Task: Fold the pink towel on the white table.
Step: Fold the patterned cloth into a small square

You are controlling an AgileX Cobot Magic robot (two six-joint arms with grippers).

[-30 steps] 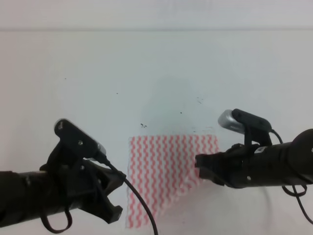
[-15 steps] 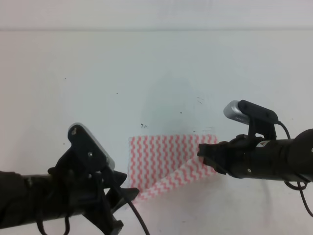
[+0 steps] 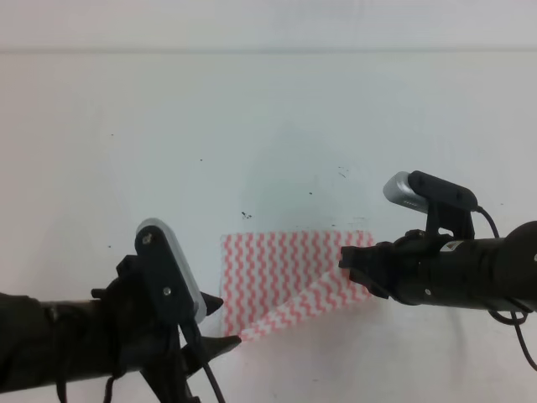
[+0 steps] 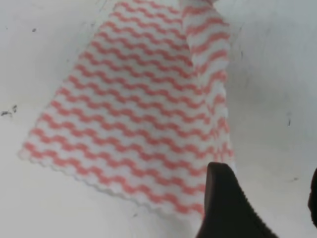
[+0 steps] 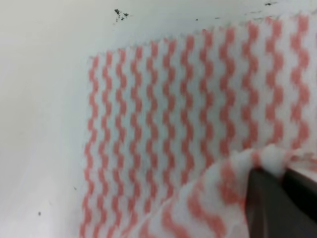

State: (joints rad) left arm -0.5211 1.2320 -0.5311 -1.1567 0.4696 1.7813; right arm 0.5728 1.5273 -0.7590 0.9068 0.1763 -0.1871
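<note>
Speckled and scuffed, the white table (image 3: pixel 126 126) fills the scene. At its near middle lies the pink towel (image 3: pixel 277 269), partly doubled over. The right gripper (image 3: pixel 351 267) is clamped on the towel's right edge, lifting a fold of cloth. The left gripper (image 3: pixel 225 323) touches the folded strip's lower-left end; whether its jaws pinch the cloth cannot be told.

Pink towel (image 3: pixel 273 273): pink-white wavy stripes; white table (image 3: pixel 168 151): dark specks.
</note>
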